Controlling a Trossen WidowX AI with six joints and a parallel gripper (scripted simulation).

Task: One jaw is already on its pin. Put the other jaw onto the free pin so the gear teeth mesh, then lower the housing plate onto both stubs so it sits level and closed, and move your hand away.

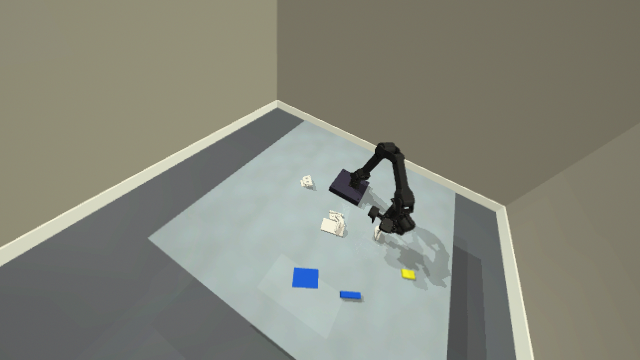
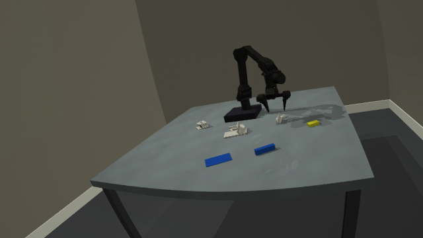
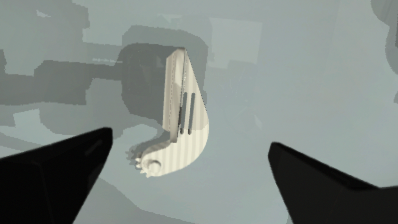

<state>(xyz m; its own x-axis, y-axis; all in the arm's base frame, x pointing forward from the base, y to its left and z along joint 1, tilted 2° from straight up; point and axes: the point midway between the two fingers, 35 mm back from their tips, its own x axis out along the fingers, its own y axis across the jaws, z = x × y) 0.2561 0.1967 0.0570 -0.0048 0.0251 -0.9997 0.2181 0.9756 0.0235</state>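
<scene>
The loose jaw (image 1: pixel 377 234) (image 2: pixel 280 119) (image 3: pixel 186 154) is off-white and lies on the table. In the wrist view its gear teeth and round boss are at the lower left, its long straight part at the top. My gripper (image 1: pixel 378 226) (image 2: pixel 276 111) (image 3: pixel 193 143) is wide open and empty above it, one finger to each side in the wrist view. The off-white base (image 1: pixel 331 226) (image 2: pixel 234 134) stands mid-table with the other jaw on it; its free pin is too small to tell. A small off-white part (image 1: pixel 303 185) (image 2: pixel 201 125), apparently the housing plate, lies apart at the left.
A blue square (image 1: pixel 305 278) (image 2: pixel 218 160) and a blue block (image 1: pixel 350 295) (image 2: pixel 264 149) lie toward the front. A yellow block (image 1: pixel 408 274) (image 2: pixel 313 123) lies right of the loose jaw. The dark arm base (image 1: pixel 345 189) (image 2: pixel 241 115) stands behind the off-white base.
</scene>
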